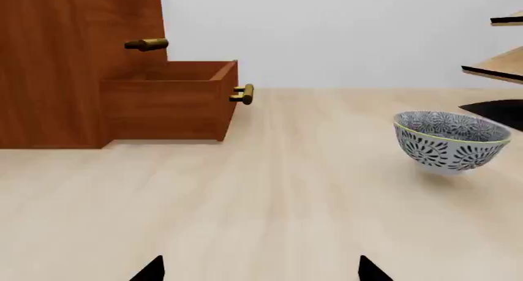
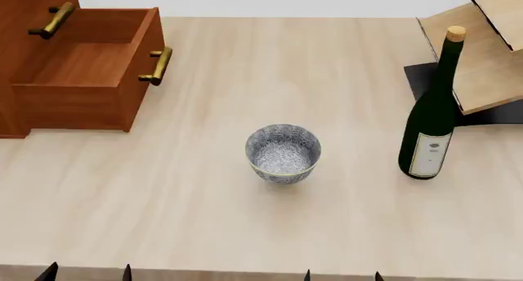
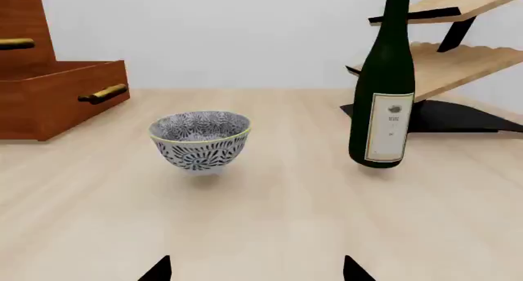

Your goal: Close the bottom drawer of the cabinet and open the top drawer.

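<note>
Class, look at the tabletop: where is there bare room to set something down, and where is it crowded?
Bare: the wide stretch between the open bottom drawer and the bowl, and the near strip in front of the bowl. Narrower: between bowl and wine bottle. Crowded: the far right, around the bottle and wooden rack.

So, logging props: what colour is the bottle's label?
White label on the dark green bottle; right wrist view.

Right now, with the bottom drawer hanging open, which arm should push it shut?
Left, probably. The cabinet and open bottom drawer sit on the left side, nearer the left gripper. The right gripper faces the bowl and wine bottle.
</note>
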Available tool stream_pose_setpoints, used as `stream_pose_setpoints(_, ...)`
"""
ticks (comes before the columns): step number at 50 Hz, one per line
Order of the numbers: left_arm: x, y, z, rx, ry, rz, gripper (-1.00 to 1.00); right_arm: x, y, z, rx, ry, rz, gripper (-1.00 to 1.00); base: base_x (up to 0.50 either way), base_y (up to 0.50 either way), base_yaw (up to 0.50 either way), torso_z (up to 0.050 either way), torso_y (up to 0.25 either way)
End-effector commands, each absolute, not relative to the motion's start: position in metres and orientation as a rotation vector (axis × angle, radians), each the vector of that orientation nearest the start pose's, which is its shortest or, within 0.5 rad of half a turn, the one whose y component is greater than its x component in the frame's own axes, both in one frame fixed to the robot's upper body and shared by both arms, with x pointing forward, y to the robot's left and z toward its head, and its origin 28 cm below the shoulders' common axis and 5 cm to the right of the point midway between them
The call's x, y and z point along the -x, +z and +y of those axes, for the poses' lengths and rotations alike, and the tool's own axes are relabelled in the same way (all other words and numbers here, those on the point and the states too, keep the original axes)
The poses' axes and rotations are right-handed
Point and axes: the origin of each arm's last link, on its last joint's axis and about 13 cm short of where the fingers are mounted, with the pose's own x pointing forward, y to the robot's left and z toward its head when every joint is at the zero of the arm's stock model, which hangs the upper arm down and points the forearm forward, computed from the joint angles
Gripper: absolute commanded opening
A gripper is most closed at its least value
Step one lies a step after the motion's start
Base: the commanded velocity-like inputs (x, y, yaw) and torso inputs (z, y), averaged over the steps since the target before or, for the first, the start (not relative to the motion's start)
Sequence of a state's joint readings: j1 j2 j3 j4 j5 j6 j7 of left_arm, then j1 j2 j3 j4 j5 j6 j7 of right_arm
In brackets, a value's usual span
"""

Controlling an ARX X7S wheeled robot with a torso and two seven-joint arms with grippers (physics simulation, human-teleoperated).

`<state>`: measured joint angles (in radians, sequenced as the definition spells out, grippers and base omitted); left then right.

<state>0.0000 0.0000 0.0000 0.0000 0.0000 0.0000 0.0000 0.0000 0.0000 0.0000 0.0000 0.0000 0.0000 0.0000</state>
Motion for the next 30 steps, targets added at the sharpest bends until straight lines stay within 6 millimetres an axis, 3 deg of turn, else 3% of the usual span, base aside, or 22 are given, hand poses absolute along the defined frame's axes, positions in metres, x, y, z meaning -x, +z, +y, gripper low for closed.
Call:
stream_pose_setpoints(1,-0.211,0.013,0.206,-0.01,0.0,0.0,1.0,-0.211,0.015,-0.096,0.017,0.0,0.0,1.0,0.0,0.0,0.0,0.0,0.0)
stream_pose_setpoints(3,-0.186,0.019,0.197,0.066,-0.458,-0.064,1.0,-0.21,0.012,-0.097,-0.013,-0.016,0.012,1.0,0.0,0.0,0.0,0.025,0.04)
stream_pose_setpoints(4,-0.183,0.019,0.196,-0.036,-0.304,-0.105,1.0,-0.213,0.009,-0.097,-0.009,-0.063,0.08,1.0,0.0,0.0,0.0,0.05,0.043)
stream_pose_setpoints(10,-0.18,0.017,0.192,-0.082,-0.375,0.002,1.0,-0.214,0.007,-0.095,0.001,-0.076,0.096,1.0,0.0,0.0,0.0,0.05,0.027)
stream_pose_setpoints(18,-0.182,0.025,0.192,-0.061,-0.329,0.004,1.0,-0.212,0.014,-0.095,0.005,-0.046,0.052,1.0,0.0,0.0,0.0,0.05,0.028)
stream_pose_setpoints(23,-0.185,0.061,0.197,-0.048,-0.297,-0.042,1.0,-0.213,0.036,-0.098,-0.03,-0.022,0.043,1.0,0.0,0.0,0.0,0.05,0.028)
stream_pose_setpoints(30,-0.185,0.109,0.196,-0.1,-0.283,-0.128,1.0,-0.211,0.086,-0.103,-0.019,-0.021,-0.004,1.0,0.0,0.0,0.0,0.05,0.028)
